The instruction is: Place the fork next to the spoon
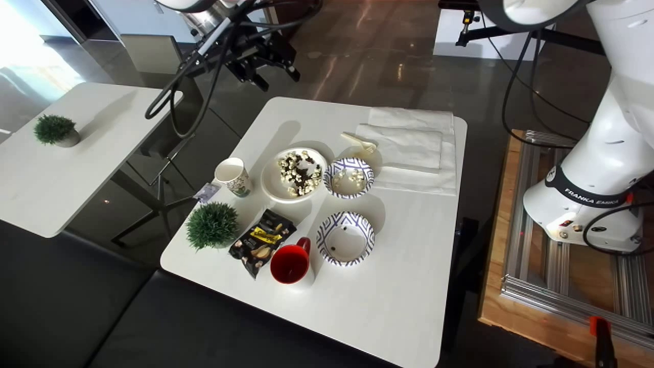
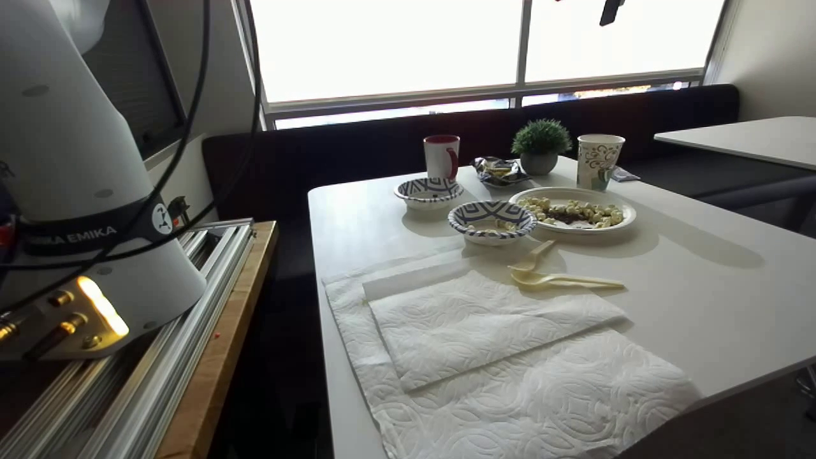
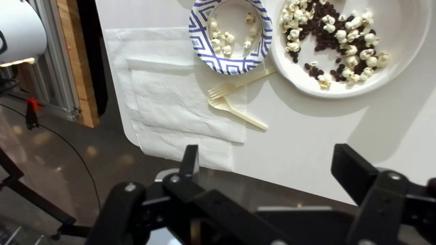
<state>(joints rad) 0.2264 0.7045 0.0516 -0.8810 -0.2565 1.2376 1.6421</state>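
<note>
Gaping wide with nothing held, the Robotiq gripper (image 3: 267, 158) spans the wrist view's bottom; in that frame's upper centre, the plastic fork (image 3: 235, 85) lies with tines meeting the plastic spoon (image 3: 238, 112).

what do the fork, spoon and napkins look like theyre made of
Fork and spoon: probably plastic, smooth-looking, gloss hard to judge; the pale cream color and thin, molded-looking shapes suggest it, though a plant-based plastic is possible. Napkins: most likely paper, matte, judging by the embossed pattern and fold lines.
</note>
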